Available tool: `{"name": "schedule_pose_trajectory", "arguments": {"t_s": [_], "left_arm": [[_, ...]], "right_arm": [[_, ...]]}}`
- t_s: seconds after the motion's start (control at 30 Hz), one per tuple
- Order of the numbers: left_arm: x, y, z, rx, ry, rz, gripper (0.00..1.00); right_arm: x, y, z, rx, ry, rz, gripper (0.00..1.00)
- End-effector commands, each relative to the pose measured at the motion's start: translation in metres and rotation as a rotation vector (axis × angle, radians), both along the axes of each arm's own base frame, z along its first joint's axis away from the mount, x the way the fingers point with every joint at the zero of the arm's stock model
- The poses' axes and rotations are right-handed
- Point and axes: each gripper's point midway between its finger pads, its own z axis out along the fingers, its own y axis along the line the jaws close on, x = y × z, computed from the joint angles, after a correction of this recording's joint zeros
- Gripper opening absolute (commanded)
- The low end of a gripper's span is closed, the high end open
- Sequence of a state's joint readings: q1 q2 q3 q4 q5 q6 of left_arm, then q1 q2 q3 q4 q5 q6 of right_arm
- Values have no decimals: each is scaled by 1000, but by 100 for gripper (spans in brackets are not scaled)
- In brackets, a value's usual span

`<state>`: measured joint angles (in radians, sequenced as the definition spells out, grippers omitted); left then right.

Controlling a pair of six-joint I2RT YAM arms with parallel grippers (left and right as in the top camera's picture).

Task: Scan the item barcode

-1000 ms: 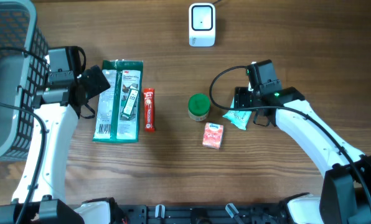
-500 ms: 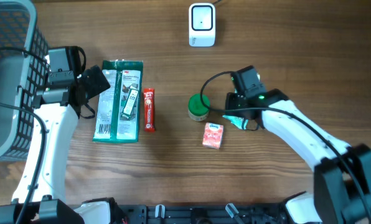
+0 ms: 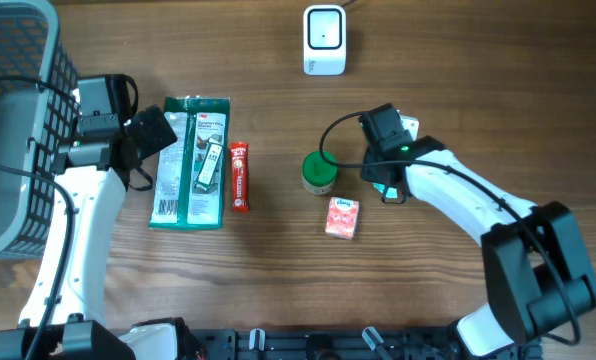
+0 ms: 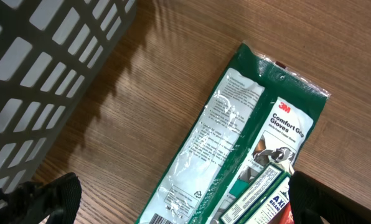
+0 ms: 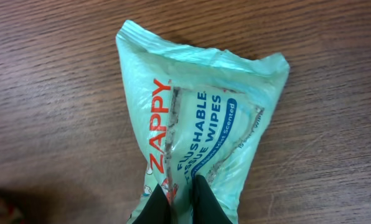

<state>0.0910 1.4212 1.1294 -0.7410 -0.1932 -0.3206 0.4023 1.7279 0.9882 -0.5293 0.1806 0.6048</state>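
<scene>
A pale green pack of flushable wipes (image 5: 204, 106) lies on the wooden table just right of a green-lidded tub (image 3: 320, 171). My right gripper (image 5: 184, 185) is shut on it, both black fingers pinching a raised fold at the pack's near end. From overhead the right gripper (image 3: 383, 178) covers most of the pack, and only a teal corner (image 3: 386, 192) shows. The white barcode scanner (image 3: 325, 40) stands at the far middle of the table. My left gripper (image 4: 188, 202) hangs open over a green pack of gloves (image 4: 235, 143), holding nothing.
A red snack bar (image 3: 239, 176) lies beside the gloves pack (image 3: 190, 160). An orange tissue pack (image 3: 343, 217) sits near the tub, toward the front. A grey mesh basket (image 3: 18, 120) fills the far left, close to the left arm.
My right gripper has moved left toward the tub and closed on the wipes pack, bunching it up. The left arm has not moved.
</scene>
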Motion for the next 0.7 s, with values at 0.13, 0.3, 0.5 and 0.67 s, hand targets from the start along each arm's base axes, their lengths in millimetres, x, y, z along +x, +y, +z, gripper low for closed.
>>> {"name": "schedule_pose_trajectory", "arguments": {"t_s": [0.13,0.3,0.5,0.67], "left_arm": [[0,1,3,-5,-10,11,100],[0,1,3,-5,-10,11,100],[0,1,3,-5,-10,11,100],[0,1,3,-5,-10,11,100]], "right_arm": [[2,10,98,494,-120,190,4],[-11,-6,124,709,-153,283,4],[-21,1,99,844,-136,337,4],[-19,15,83,973,-165,383,4]]}}
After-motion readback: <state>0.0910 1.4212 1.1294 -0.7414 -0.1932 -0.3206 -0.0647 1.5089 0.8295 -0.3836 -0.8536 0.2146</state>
